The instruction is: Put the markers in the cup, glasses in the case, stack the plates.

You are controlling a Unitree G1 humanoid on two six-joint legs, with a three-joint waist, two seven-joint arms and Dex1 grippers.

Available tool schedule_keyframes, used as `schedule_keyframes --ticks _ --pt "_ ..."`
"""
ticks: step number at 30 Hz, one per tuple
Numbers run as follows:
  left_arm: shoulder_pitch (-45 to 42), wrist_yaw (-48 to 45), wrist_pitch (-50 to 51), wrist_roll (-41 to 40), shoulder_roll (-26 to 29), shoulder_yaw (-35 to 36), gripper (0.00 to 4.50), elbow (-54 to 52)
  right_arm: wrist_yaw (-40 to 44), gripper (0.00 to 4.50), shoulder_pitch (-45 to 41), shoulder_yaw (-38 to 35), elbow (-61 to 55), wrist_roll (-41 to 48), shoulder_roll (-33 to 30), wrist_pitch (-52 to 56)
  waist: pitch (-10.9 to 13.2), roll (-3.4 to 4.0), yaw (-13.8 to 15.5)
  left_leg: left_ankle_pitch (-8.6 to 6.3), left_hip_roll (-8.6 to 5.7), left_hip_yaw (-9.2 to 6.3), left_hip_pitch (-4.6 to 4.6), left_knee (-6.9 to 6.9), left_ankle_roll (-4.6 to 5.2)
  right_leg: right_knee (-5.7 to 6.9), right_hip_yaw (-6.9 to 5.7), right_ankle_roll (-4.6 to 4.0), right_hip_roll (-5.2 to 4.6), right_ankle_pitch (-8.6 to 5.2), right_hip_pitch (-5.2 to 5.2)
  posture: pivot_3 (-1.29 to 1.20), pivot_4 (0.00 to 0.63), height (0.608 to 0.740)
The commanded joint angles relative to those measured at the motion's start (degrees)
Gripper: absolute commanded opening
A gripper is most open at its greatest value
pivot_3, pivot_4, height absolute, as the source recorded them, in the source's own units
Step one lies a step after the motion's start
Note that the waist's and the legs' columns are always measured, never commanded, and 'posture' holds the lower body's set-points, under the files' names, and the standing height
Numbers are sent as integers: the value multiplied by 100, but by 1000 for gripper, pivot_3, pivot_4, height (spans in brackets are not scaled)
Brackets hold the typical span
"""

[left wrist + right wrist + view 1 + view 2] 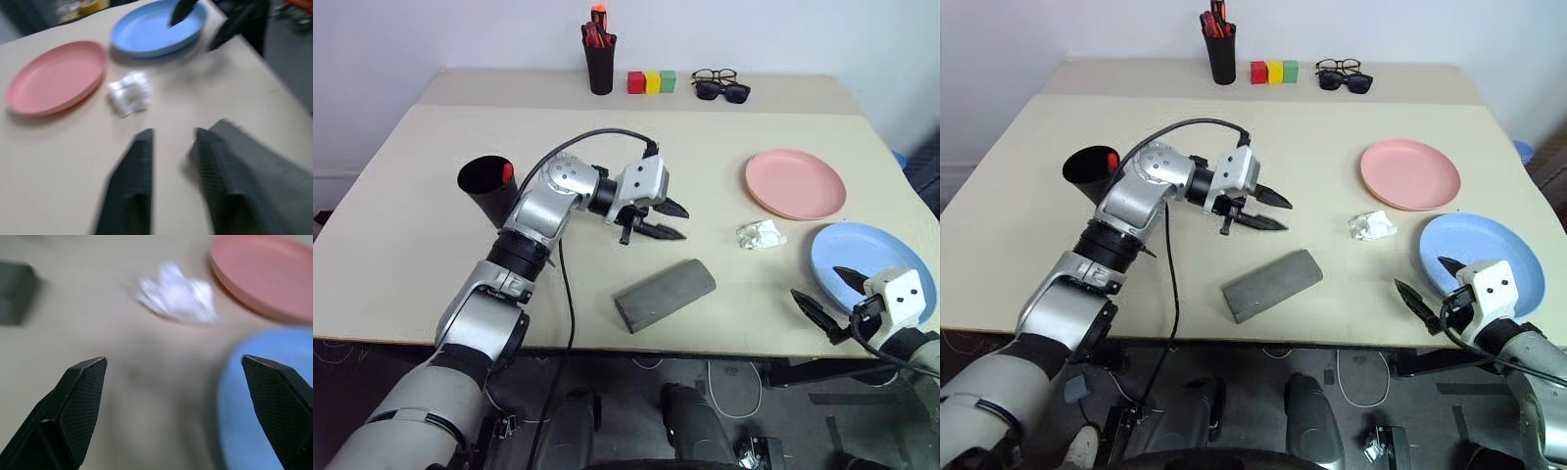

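Jaws first: left gripper (672, 221) hangs over mid-worktop w/ its two black fingers parted and nothing between them; right gripper (829, 298) sits at the near right edge, spread wide, empty, one finger over the blue plate's rim.

Worktop (411, 196) is a big beige slab. Blue plate (862, 257) lies near right, pink plate (795, 183) beyond it, apart, not yet stacked. Both look light, stiff, slick plastic; I'd pinch the raised rim, as the flat centre gives no purchase, and expect it to slide if pushed.

Grey case (664, 294) lies shut at near centre, just below the left gripper. Wire-framed glasses visible at the back of the worktop, so they aren't inside yet. Hard shell, prob. rigid enough to take across its narrow width.

Black cup (487, 186) stands to the left w/ a red marker (507, 172) poking out; white marker not visible. Cup is light and tippy, so hold the wall low.

Small stuff: crumpled white wrapper (760, 235) between the plates and case; at the back, pen holder (600, 54), coloured blocks (651, 81), two pairs of specs (722, 85).
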Motion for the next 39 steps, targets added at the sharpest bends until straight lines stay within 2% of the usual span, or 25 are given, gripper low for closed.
schedule_keyframes --ticks 1,3,11,12,13,14,19,20,28,39 --pt "39 -134 296 -157 43 4 3433 -482 -135 4500 -158 4 242 -204 -100 -73 0 0 8 0 0 0 0 1 0 2 0 -5 0 -3 0 0 150 740" --pt "62 -204 480 -235 33 17 4469 -674 -131 4500 -219 13 325 -215 -89 -52 0 0 21 0 0 0 -4 5 0 1 0 -6 0 -3 0 0 150 740" --pt "40 257 368 -82 -129 32 4469 -772 -295 4500 -611 252 847 -535 -228 183 -1 2 19 0 -1 -1 -1 5 0 -4 1 -2 0 -1 5 0 150 740" --pt "38 274 363 -79 -132 24 4500 -775 -322 3970 -680 251 932 -549 -246 240 -1 2 18 0 -1 0 -1 5 0 -4 1 -3 0 -1 5 0 150 740" --pt "40 283 365 -80 -132 19 4500 -786 -308 3709 -717 263 985 -562 -273 272 -1 2 17 0 -1 0 -1 6 0 -4 1 -3 0 -1 6 0 150 740" --pt "42 306 371 -79 -136 21 4500 -799 -292 3263 -743 284 1017 -583 -300 279 -1 2 20 0 -1 0 0 6 0 -4 1 -3 0 -1 6 0 150 740" --pt "80 391 365 -63 -137 15 4500 -851 -304 731 -811 380 1039 -667 -393 300 -1 2 30 0 -1 -1 0 5 0 -4 1 10 0 5 6 0 150 740" --pt "89 404 361 -60 -133 10 4500 -858 -309 71 -812 399 1042 -706 -411 287 -1 2 15 0 -2 -1 -1 5 0 -4 1 10 0 5 6 0 150 740" --pt "174 453 409 -84 -98 0 4500 -986 -326 71 -831 459 1053 -874 -437 197 -2 1 22 0 -2 -1 4 6 0 -6 1 8 0 5 13 0 150 740" --pt "288 595 474 -100 -95 42 4500 -1092 -451 71 -946 93 140 -856 -745 586 -2 2 17 0 -1 -1 4 6 0 -5 1 9 0 5 11 0 150 740"
